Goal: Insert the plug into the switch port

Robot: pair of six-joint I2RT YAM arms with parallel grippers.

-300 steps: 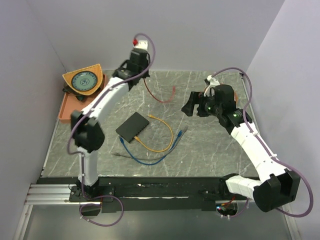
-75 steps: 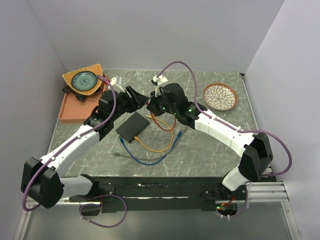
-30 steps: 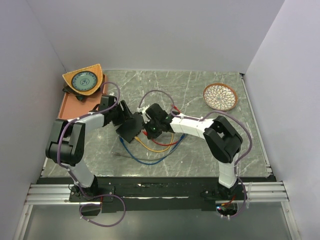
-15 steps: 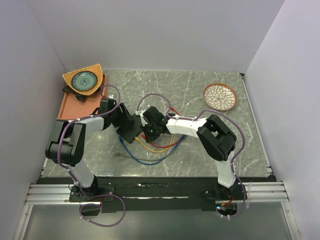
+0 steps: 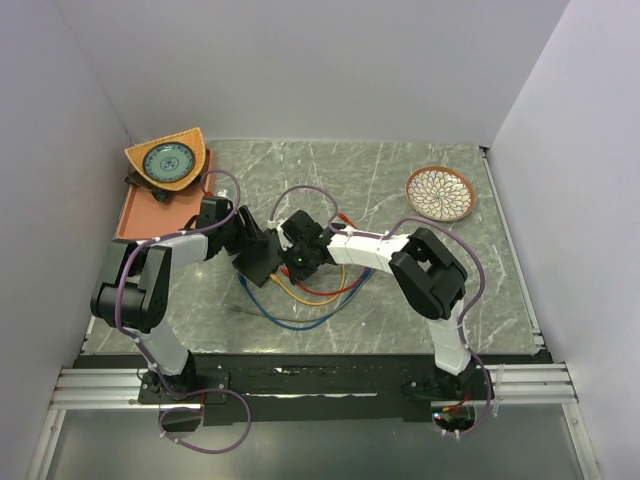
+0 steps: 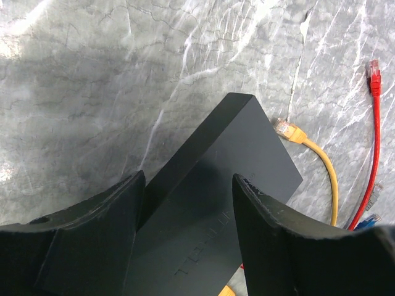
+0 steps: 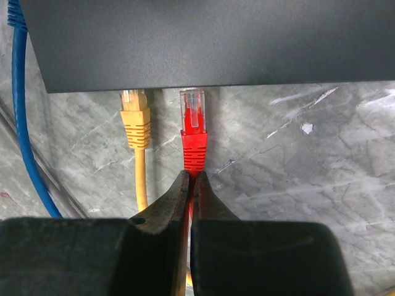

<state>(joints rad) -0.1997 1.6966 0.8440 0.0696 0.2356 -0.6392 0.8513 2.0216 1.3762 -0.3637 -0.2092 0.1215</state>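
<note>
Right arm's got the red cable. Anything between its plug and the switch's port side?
Nothing visible. The red plug points straight at the edge of the black switch, tip nearly touching. The yellow plug lies beside it, apart, off its path. The port itself is hidden.

**Marbled desk, plain lilac walls**

A grey, white-veined desk (image 5: 420,290) lies under the left hand (image 6: 185,180). Beyond the hand stands a pale lilac back wall (image 5: 330,70), joined by a left wall (image 5: 50,220) and a right wall (image 5: 585,200). Soft light glints off the stone.
</note>
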